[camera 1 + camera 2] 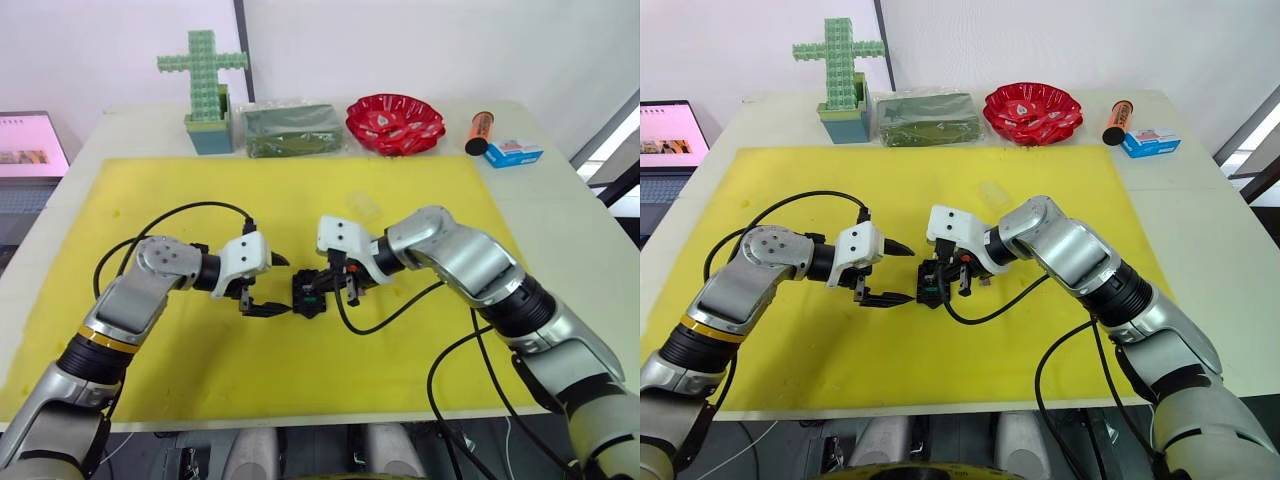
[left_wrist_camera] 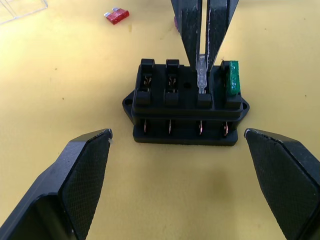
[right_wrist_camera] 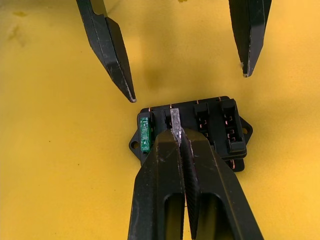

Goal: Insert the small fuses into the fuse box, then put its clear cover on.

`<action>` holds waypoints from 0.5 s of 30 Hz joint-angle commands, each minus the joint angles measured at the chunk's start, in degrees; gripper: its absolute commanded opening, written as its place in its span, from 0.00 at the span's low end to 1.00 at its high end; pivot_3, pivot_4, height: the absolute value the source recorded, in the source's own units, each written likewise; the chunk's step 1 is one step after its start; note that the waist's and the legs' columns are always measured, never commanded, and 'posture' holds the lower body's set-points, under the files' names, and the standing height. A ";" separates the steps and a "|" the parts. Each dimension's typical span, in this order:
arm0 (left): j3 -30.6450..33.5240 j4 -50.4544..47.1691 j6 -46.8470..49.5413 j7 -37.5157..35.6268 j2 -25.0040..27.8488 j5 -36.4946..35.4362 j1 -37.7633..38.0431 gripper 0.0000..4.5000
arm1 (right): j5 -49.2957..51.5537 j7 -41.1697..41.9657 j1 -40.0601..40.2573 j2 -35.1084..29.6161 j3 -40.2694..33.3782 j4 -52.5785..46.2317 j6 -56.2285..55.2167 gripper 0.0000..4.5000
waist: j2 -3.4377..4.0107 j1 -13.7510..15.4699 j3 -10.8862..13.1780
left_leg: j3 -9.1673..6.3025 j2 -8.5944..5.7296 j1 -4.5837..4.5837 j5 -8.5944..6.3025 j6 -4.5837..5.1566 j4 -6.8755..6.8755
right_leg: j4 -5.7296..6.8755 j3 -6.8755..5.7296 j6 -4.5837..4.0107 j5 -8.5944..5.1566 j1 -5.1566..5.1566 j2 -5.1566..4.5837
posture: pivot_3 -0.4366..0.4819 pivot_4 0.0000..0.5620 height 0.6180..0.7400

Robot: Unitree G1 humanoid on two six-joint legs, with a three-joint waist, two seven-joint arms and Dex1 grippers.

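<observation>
Here, right gripper (image 3: 179, 137) clenched on grey fuse (image 2: 201, 75) over fuse box (image 2: 185, 107); left gripper (image 1: 894, 272) spread wide; green fuse (image 2: 232, 79) seated.

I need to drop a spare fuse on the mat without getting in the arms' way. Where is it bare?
The mat is bare at its back left corner and along the front edge below the arms. It is crowded at the centre, where both tools flank the fuse box, and the clear cover lies just behind.

Grey fuse (image 3: 175, 122) between closed jaws
</observation>
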 commanded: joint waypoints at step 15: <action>1.07 -0.52 -0.81 1.04 -0.43 0.26 -1.66 0.99 | 1.13 0.96 -0.82 -0.22 -1.90 -4.70 1.57 0.00 | 0.01 0.01 0.01 | 0.00 0.00 -0.11 0.00 0.00 0.00 | -0.02 0.00 0.00 0.00 -0.10 0.00 | 0.48 0.27 1.00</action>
